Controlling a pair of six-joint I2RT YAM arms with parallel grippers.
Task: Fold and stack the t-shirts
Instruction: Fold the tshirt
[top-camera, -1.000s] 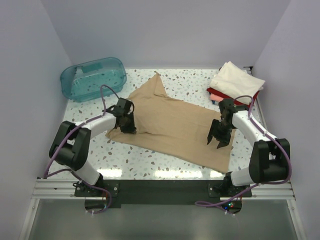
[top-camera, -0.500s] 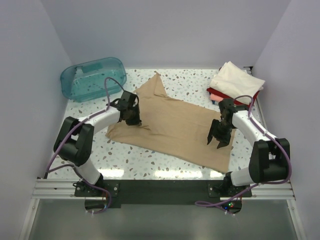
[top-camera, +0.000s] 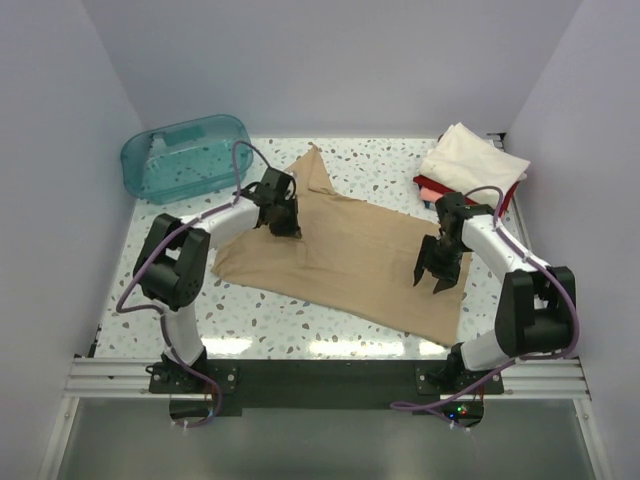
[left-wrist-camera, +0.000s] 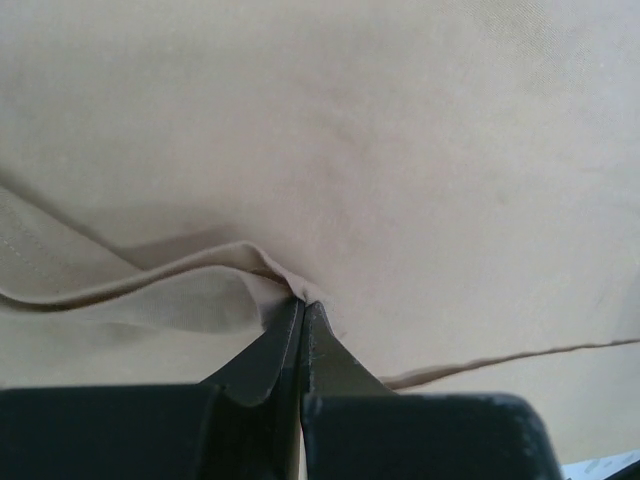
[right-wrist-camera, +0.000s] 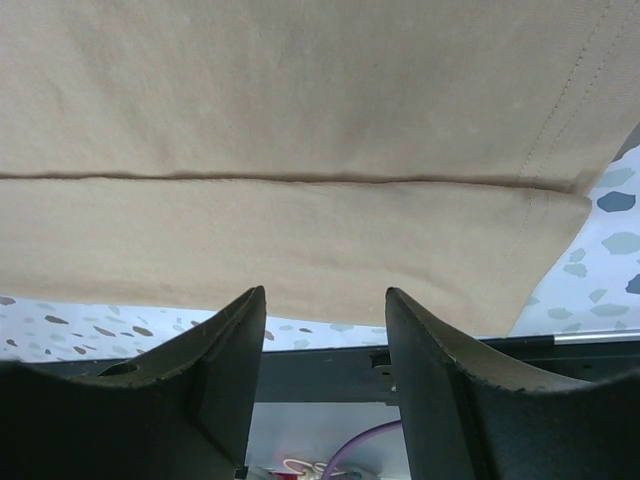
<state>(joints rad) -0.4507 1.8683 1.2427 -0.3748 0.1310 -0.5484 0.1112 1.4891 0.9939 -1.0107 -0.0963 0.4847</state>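
Note:
The tan t-shirt (top-camera: 350, 255) lies spread across the middle of the table. My left gripper (top-camera: 283, 220) is shut on a pinch of its cloth near its left upper part; in the left wrist view the cloth (left-wrist-camera: 280, 280) bunches at the closed fingertips (left-wrist-camera: 300, 303). My right gripper (top-camera: 436, 278) is open and empty over the shirt's right side; its wrist view shows the shirt's hem (right-wrist-camera: 300, 240) beyond the spread fingers (right-wrist-camera: 240, 330). A folded cream-white shirt (top-camera: 472, 160) lies on red and pink folded shirts (top-camera: 432, 187) at the back right.
A translucent teal plastic tub (top-camera: 187, 157) lies at the back left of the speckled table (top-camera: 300, 320). Purple walls close in the left, back and right sides. The arm bases stand on the black rail (top-camera: 320, 380) at the near edge.
My left gripper has moved back and to the right, pulling the shirt's left part over the body. The right gripper has stayed about where it was, open.

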